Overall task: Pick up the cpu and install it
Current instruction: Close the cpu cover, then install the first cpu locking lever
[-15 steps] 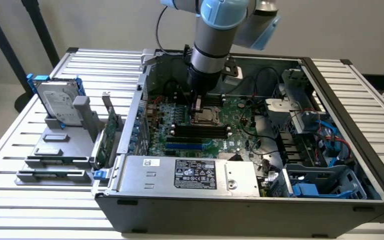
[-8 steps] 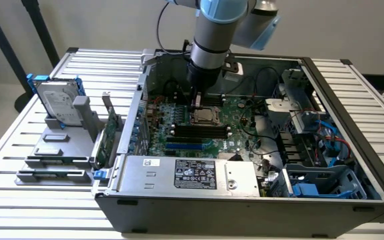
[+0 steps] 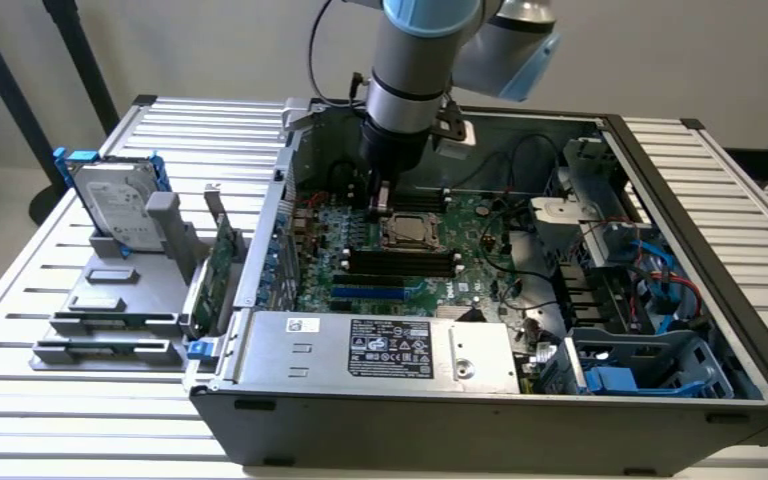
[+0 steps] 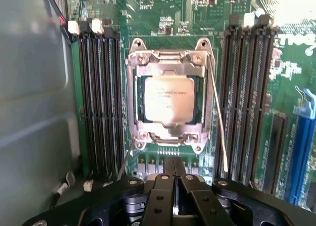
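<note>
- The gripper (image 4: 174, 163) is shut tight. Its two fingers press on each other and there is nothing between them.
- It hangs inside the open computer case (image 3: 491, 425), just above the green board (image 4: 163, 18).
- The cpu (image 4: 168, 100) is not in the gripper. It lies flat in its square socket on the board, with a shiny metal frame (image 4: 131, 88) all around it.
- Long black slots (image 4: 98, 102) run along two sides of the socket. A thin wire lever (image 4: 217, 112) stands beside the frame.
- The gripper is near the cpu and just to one side of the socket, but they do not touch.
- I think the cpu is very light, because it is small and thin.
- It looks hard and stiff, not bendy.
- Its metal top looks smooth, so it may slip.
- It is likely easy to hurt, so a soft squeeze is best.
- The best place to hold it seems to be two sides of its thin rim, not the flat top.
- The case sits on a white counter (image 3: 37, 400). A big hard drive (image 3: 117, 205) stands there at the exterior view's left, well apart from the cpu.
</note>
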Controlling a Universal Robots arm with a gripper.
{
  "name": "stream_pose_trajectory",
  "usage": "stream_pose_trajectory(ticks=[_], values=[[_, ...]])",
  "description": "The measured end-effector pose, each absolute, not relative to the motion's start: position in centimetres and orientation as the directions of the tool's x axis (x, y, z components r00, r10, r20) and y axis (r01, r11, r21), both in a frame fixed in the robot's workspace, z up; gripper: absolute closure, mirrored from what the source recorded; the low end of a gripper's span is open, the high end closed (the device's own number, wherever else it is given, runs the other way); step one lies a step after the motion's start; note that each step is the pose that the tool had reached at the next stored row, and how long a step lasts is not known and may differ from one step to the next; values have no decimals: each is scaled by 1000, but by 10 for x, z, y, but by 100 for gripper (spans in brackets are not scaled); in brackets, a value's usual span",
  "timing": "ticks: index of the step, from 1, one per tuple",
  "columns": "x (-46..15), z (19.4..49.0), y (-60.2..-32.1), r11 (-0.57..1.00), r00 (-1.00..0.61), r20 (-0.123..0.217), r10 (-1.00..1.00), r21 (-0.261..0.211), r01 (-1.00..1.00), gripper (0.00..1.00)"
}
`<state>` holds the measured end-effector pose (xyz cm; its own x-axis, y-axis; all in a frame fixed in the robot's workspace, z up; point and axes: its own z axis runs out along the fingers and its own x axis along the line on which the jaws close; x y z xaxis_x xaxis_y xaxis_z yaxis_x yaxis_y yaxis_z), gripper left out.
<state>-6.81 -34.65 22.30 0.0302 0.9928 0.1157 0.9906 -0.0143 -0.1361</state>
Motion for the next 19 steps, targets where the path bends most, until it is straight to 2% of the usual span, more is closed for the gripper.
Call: stream_pose_trajectory(ticks=[19], values=[[-72,227,-351,-14,31,117,993,-136,991,89]])
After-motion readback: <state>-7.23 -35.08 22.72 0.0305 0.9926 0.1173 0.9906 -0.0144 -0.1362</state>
